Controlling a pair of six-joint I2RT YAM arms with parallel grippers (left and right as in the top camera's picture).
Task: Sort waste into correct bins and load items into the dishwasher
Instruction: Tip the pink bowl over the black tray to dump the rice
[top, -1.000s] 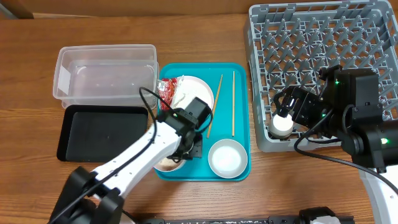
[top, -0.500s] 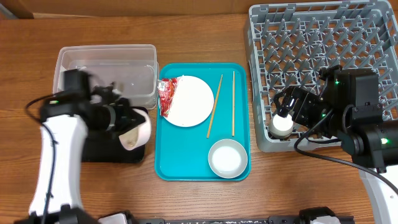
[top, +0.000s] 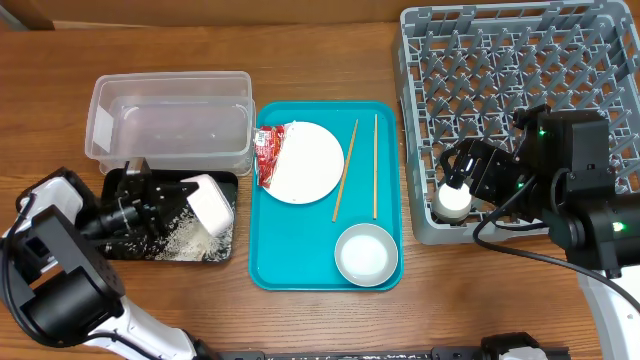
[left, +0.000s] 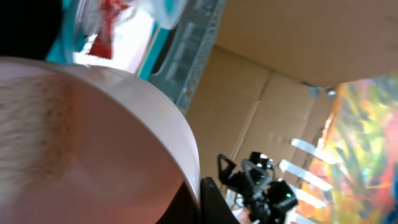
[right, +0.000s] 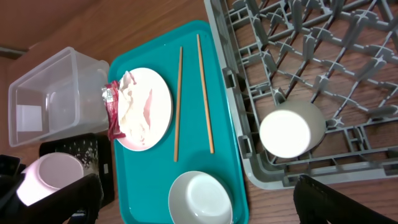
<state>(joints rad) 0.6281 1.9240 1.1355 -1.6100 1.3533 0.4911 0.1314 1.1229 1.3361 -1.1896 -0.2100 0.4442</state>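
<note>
Rack (top: 520, 90) of grey plastic fills the overhead view's upper right, with the white cup (top: 453, 200) standing in its lower-left corner (the right gripper (top: 462, 172) hangs just above, jaws spread wide). At centre, the teal tray (top: 325, 272) carries the white plate (top: 312, 165), whitish bowl (top: 364, 253), two chopsticks (top: 345, 172) and red wrapper (top: 266, 155). At left, the clear tub (top: 170, 125) sits above the black tray (top: 120, 248), where rice grains (top: 185, 240) lie scattered. The left gripper (top: 160, 198) clamps the pink bowl (top: 212, 205), tipped sideways over that tray. Only the right wrist view picks out the crumpled tissue (right: 132, 99) on the plate.
</note>
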